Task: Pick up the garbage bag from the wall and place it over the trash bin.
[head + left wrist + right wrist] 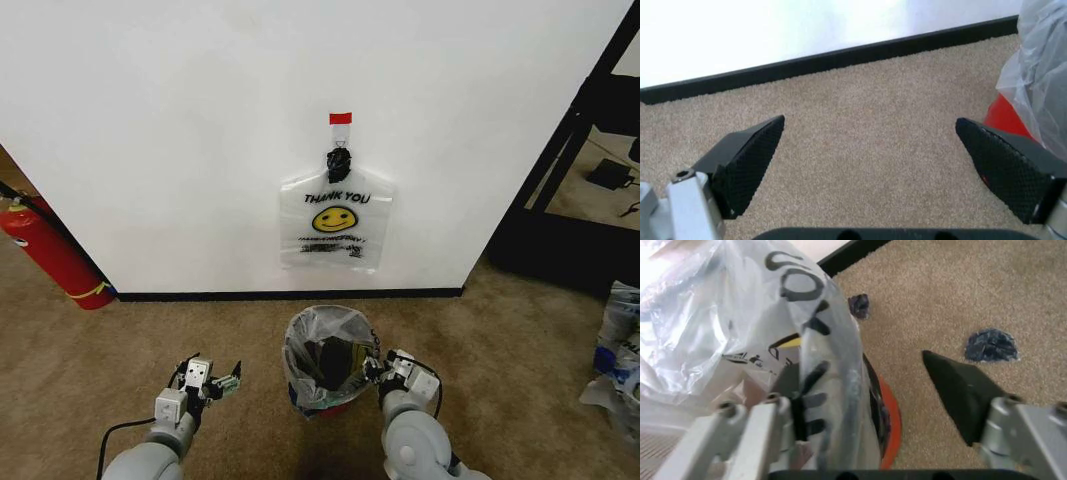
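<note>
I saw two garbage bags in all. One garbage bag on the wall (335,232) hung flat from a black hook (339,160) under a small red tape tab (341,118); it was thin and see-through, printed "THANK YOU" over a yellow smiley face with smaller dark lettering beneath. The second, a clear bag with dark lettering (325,350), already lined the trash bin (330,405), its plastic draped over the rim and bunched inside; I could not tell what else the bin held. There was one bin, black with a red base, standing on the carpet just below the hanging bag. My right gripper (378,370) sat at the bin's right rim, fingers spread wide, with one finger (797,390) against the liner's plastic and the other out over the carpet. My left gripper (212,377) hovered low over bare carpet left of the bin, also wide and holding nothing. One red fire extinguisher (50,250) leaned at the wall's far left.
</note>
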Available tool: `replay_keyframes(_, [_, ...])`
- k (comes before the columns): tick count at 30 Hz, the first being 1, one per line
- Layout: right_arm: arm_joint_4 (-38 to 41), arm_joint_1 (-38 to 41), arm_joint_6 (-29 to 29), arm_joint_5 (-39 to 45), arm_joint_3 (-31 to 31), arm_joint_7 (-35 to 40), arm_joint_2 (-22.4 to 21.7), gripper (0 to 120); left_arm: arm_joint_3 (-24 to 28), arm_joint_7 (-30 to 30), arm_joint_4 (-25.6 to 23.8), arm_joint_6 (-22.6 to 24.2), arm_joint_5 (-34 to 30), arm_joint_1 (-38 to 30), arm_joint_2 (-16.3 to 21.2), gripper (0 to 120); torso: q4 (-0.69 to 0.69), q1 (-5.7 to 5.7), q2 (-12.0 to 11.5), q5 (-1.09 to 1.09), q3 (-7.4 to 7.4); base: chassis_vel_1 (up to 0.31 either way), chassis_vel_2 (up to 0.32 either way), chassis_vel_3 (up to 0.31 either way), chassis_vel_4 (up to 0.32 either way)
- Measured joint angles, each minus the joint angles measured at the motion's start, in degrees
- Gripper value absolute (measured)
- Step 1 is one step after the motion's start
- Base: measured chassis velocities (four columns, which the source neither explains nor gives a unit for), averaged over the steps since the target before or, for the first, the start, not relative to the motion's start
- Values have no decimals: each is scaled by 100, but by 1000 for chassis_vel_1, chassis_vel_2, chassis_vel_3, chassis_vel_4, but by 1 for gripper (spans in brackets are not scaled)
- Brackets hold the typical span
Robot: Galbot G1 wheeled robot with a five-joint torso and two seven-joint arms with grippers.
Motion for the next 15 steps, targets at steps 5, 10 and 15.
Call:
replay_keyframes(5, [79,-26,-113,4,-3,69,2,80,-6,1,-46,-6,30,41,-3,100,1,0,0,1,0,0,0,0,0])
replay_keyframes(10, [6,-21,-425,-34,18,87,-27,97,-40,1,-108,-12,36,106,14,100,1,0,0,1,0,0,0,0,0])
replay_keyframes(15, [-77,-18,-1032,-93,71,43,-223,100,-71,0,-133,-40,64,180,27,100,0,0,0,2,0,0,0,0,0])
